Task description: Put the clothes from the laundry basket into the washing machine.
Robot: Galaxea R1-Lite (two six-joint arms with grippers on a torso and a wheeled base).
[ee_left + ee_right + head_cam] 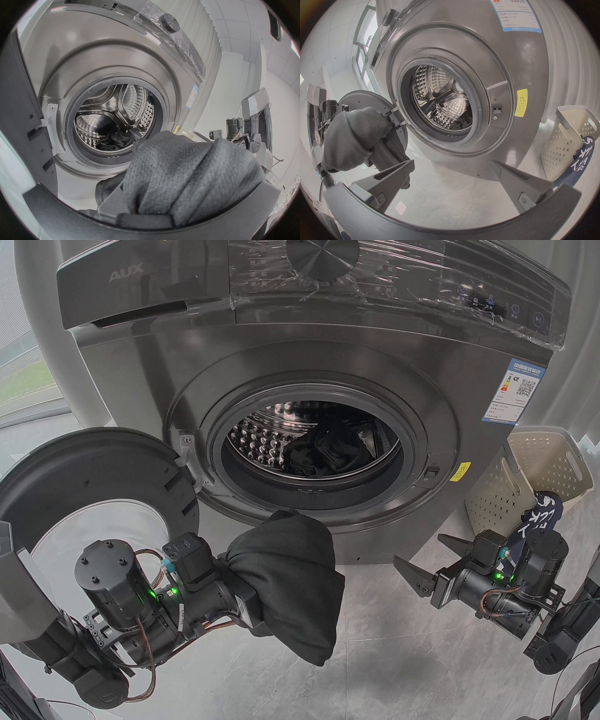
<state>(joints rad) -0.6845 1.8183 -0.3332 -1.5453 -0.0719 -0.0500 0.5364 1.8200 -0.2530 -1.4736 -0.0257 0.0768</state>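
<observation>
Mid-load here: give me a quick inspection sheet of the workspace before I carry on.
Surface: grey tiled floor.
Job's things: washing machine with door swung open; dark clothes in the drum; black garment held just below the opening; laundry basket at the machine's right, navy garment draped over its rim.
Clutter: nothing seen.
Grippers: left gripper shut on the black garment; right gripper open, holding nothing, near the basket.
Cables: short wires looped at both wrists.
Surroundings: window on the robot's left; pale curtain behind the machine.
</observation>
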